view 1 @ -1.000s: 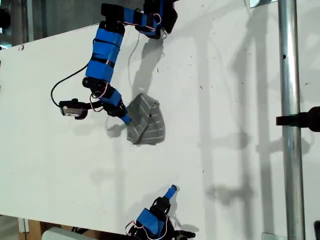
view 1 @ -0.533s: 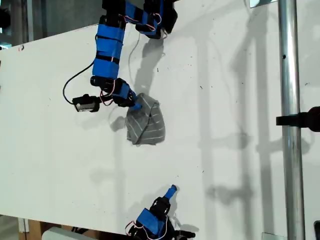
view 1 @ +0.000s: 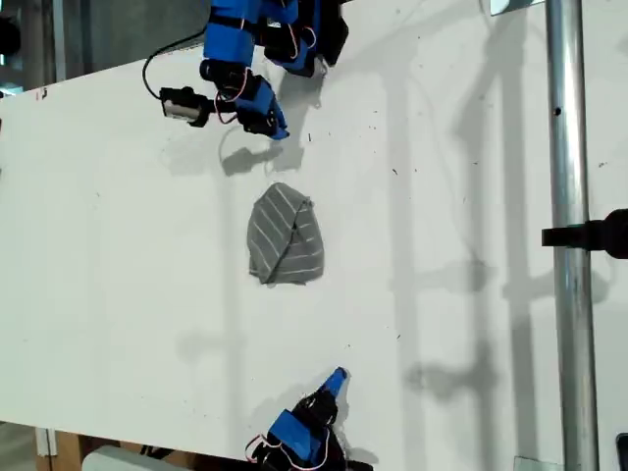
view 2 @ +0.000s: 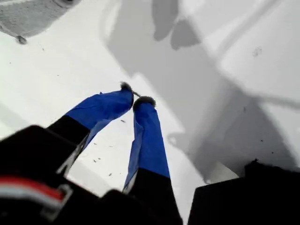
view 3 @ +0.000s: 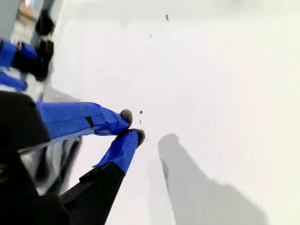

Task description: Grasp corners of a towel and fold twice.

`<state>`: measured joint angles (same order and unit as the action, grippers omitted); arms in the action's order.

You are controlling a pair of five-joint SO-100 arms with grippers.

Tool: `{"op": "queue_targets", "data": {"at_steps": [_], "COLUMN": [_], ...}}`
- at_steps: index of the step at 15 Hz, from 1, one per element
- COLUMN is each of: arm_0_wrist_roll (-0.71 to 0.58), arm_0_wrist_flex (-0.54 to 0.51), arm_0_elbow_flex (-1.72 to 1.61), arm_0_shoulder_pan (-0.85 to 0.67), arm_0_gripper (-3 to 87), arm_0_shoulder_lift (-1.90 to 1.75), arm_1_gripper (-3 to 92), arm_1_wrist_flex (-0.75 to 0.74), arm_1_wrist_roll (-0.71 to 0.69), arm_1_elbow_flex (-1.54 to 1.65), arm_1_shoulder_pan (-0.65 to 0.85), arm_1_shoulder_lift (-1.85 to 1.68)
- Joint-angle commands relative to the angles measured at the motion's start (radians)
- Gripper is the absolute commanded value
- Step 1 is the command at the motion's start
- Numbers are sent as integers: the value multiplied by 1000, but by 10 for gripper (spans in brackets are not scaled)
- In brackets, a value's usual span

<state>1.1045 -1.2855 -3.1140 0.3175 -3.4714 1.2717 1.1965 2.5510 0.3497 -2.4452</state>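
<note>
Your first gripper (view 2: 136, 99) hangs over a bare white table (view 2: 56, 84), with nothing between its blue fingers (view 2: 147, 140). The two dark tips sit almost together, a narrow gap between them. Grey shadows (view 2: 187, 84) cross the surface beyond the tips. Small dark specks (view 2: 101, 159) dot the table beneath the fingers. A grey textured object (view 2: 28, 16) shows at the picture's edge; you cannot identify it from here.

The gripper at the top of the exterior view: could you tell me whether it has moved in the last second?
Yes. That gripper was touching the towel and has drawn away toward the exterior view's top; the towel itself stayed put.
</note>
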Motion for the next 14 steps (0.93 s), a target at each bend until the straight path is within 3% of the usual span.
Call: {"op": "queue_targets", "data": {"at_steps": [1,4,5,6,7,9,11,14], "arm_0_wrist_roll": [-147,-147,-147,-147,-147,-146,-146,-146], "arm_0_wrist_flex": [-3,-3,-3,-3,-3,-3,-3,-3], "arm_0_elbow_flex": [-8,-8,-8,-8,-8,-8,-8,-8], "arm_0_shoulder_pan": [-9,-11,-11,-11,-12,-14,-14,-14], "arm_0_gripper": [20,20,20,20,20,20,20,20], "arm_0_shoulder_lift": [-8,-8,-8,-8,-8,-8,-8,-8], "arm_1_gripper": [33,35,29,39,68,68,68,68], "arm_1_wrist_flex": [-3,-25,83,189,186,184,195,195], "arm_1_wrist_roll": [46,215,310,318,364,367,295,295], "arm_1_elbow_flex": [149,319,345,337,344,342,341,341], "arm_1_shoulder_pan": [25,28,0,20,-14,-98,-104,-104], "arm_1_shoulder_lift": [-285,-560,-729,-851,-847,-842,-842,-842]}}
